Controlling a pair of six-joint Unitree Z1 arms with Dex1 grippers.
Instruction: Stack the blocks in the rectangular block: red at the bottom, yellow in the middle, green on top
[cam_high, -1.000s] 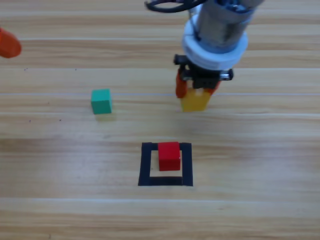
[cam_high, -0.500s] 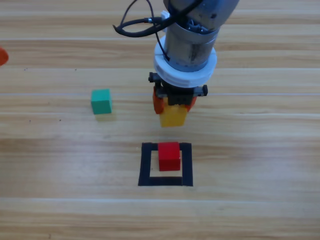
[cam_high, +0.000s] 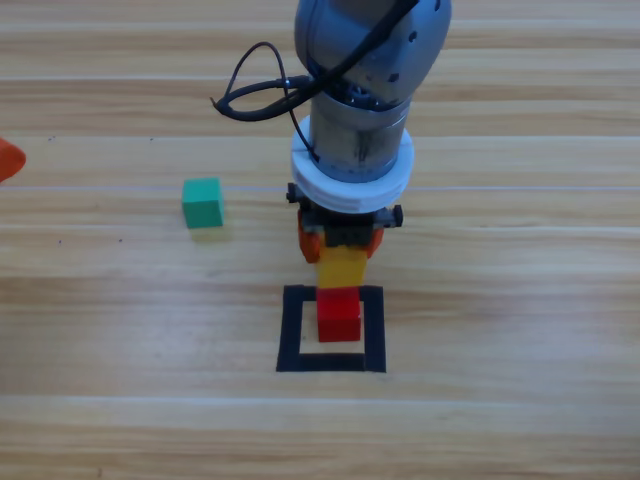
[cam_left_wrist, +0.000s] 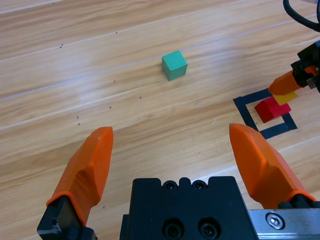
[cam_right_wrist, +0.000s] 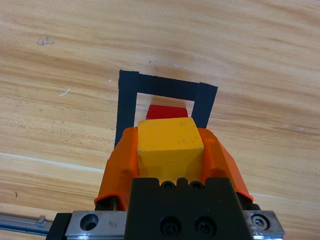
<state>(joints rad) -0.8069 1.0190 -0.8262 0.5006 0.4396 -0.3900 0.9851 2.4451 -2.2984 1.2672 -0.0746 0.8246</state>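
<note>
I see a bright red cube (cam_high: 339, 314) inside a black tape frame (cam_high: 291, 330), a plain yellow cube (cam_right_wrist: 170, 141) between my right gripper (cam_right_wrist: 170, 150)'s orange jaws, a teal-green cube (cam_high: 202, 202), and pale, striped wood-grain table (cam_high: 500, 280); arms grey.

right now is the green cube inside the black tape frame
No, the green cube sits on bare wood up and to the left of the tape frame, which holds only the red cube.

The setting is a robotics test bench: a bare wooden table (cam_high: 520, 420) carries a black tape frame (cam_high: 291, 330) marking a target, small coloured cubes (cam_high: 202, 202), and a cabled grey arm (cam_high: 360, 90).
</note>
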